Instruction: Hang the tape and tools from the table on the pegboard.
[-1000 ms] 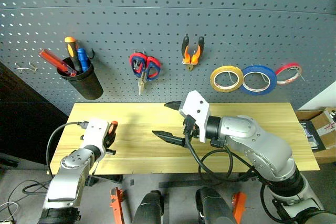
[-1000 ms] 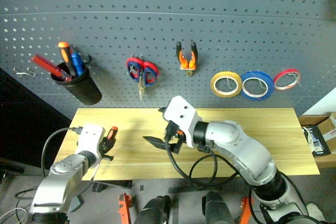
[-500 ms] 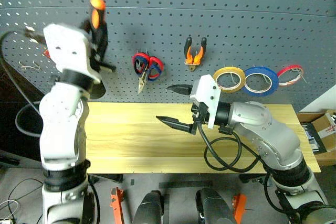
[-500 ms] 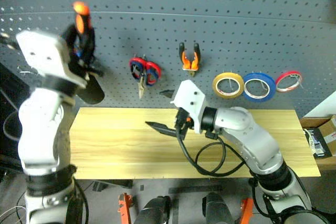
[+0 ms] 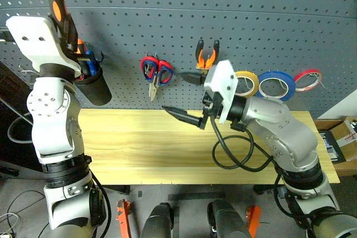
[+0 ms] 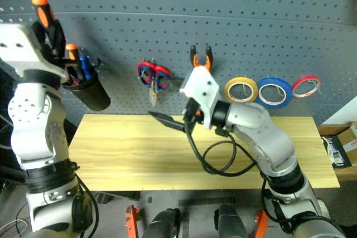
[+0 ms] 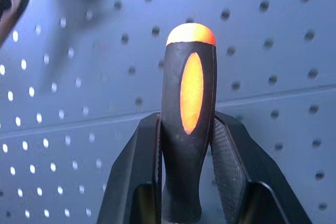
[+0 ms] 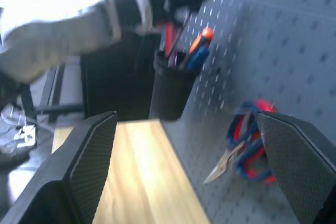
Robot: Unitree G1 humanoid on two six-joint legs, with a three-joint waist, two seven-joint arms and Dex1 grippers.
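Note:
My left gripper (image 7: 186, 135) is shut on the slim screwdriver (image 5: 58, 4), gripping its orange-and-black handle (image 7: 190, 98). It holds the tool high in front of the dark grey pegboard (image 5: 167, 20), just above the black cup (image 5: 92, 86). My right gripper (image 5: 184, 96) stands open above the middle of the wooden table (image 5: 139, 143), pointing left with nothing between its fingers (image 8: 89, 153). On the pegboard hang the orange-and-black pliers (image 5: 205, 54) and the yellowish tape (image 5: 248, 81), both partly hidden behind my right wrist.
The black cup holds red, blue and orange-handled screwdrivers (image 6: 75, 65). Red-handled scissors (image 5: 155, 72), a blue tape ring (image 5: 275, 85) and a red tape ring (image 5: 307, 76) hang on the board. A cardboard box (image 5: 340, 137) sits beyond the table's right end.
My left arm swung the screwdriver up from table height to the pegboard above the cup. My right gripper rose a little, still open.

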